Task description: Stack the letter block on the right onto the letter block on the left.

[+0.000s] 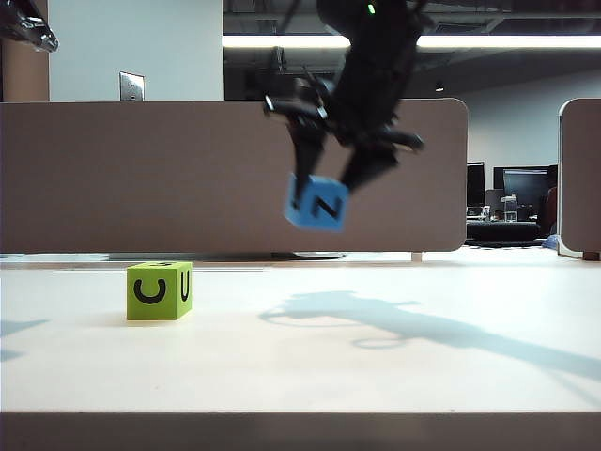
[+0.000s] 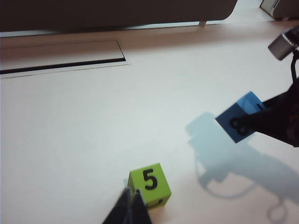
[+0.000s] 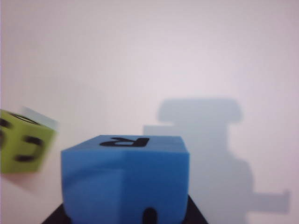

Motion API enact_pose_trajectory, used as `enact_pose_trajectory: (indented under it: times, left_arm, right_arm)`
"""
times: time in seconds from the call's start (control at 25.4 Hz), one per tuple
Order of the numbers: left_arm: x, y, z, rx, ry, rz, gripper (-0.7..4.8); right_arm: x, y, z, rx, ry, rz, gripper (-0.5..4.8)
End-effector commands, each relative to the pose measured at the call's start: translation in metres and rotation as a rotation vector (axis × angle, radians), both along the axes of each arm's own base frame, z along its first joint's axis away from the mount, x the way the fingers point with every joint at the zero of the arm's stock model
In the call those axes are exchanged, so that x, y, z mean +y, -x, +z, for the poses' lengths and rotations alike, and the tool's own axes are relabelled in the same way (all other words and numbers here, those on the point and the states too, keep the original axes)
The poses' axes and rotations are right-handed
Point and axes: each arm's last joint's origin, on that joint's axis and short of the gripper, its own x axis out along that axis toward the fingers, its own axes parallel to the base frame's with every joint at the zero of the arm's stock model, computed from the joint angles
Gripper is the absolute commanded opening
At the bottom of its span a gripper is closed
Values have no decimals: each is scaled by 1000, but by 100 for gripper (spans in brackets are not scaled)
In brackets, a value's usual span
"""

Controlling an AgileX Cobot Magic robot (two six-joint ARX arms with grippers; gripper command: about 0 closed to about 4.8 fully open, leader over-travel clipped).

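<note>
The blue letter block (image 1: 317, 204) hangs in the air above the table, right of the middle, tilted, with a Z facing the exterior camera. My right gripper (image 1: 327, 188) is shut on it from above, one finger on each side. In the right wrist view the blue block (image 3: 126, 177) fills the space between the dark fingers. The green letter block (image 1: 159, 290) rests on the table at the left, showing C and U. It lies lower and to the left of the blue one. My left gripper (image 2: 131, 192) is shut, empty, its tips high above the table, well away from the green block (image 2: 149, 184).
A brown partition wall (image 1: 141, 169) runs along the far side of the white table (image 1: 394, 376). A long dark slot (image 2: 60, 65) lies in the tabletop near the wall. The right arm's shadow (image 1: 394, 324) falls on the table at the right.
</note>
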Motion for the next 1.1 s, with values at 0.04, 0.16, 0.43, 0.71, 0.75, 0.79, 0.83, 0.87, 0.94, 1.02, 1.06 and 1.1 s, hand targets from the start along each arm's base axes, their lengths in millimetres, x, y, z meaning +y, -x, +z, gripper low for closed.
enact_pose_trajectory:
  times: [0.04, 0.16, 0.43, 0.71, 0.75, 0.79, 0.83, 0.87, 0.94, 1.02, 1.06, 1.1]
  left_arm:
    - [0, 1, 14, -59, 11, -3, -6]
    - [0, 3, 31, -105, 22, 0, -6]
    - [1, 11, 63, -181, 30, -1, -5]
    - [1, 12, 57, -120, 13, 4, -6]
    - [1, 12, 57, -121, 13, 4, -5]
    - [1, 12, 57, -121, 14, 4, -5]
    - [1, 12, 57, -120, 14, 3, -5]
    - [1, 12, 57, -119, 14, 3, -5]
    - [1, 12, 56, -117, 13, 3, -6]
    - [1, 12, 56, -117, 14, 3, -5]
    - [1, 12, 56, -117, 13, 3, -5]
    - [1, 12, 56, -117, 13, 3, -6]
  right_arm:
    - [17, 1, 23, -104, -71, 71, 213]
    - [38, 5, 34, -162, -104, 133, 225]
    - [93, 10, 12, -158, -46, 300, 230]
    - [127, 17, -13, -139, 82, 398, 234]
    - [128, 16, -14, -138, 84, 397, 234]
    - [129, 15, -17, -134, 86, 398, 234]
    - [130, 15, -18, -132, 87, 398, 234]
    - [130, 14, -19, -130, 89, 397, 234]
    - [130, 13, -21, -127, 91, 395, 234]
    - [128, 10, -22, -133, 95, 385, 234]
    - [128, 9, -21, -142, 88, 382, 234]
    - [130, 7, -22, -155, 79, 380, 234]
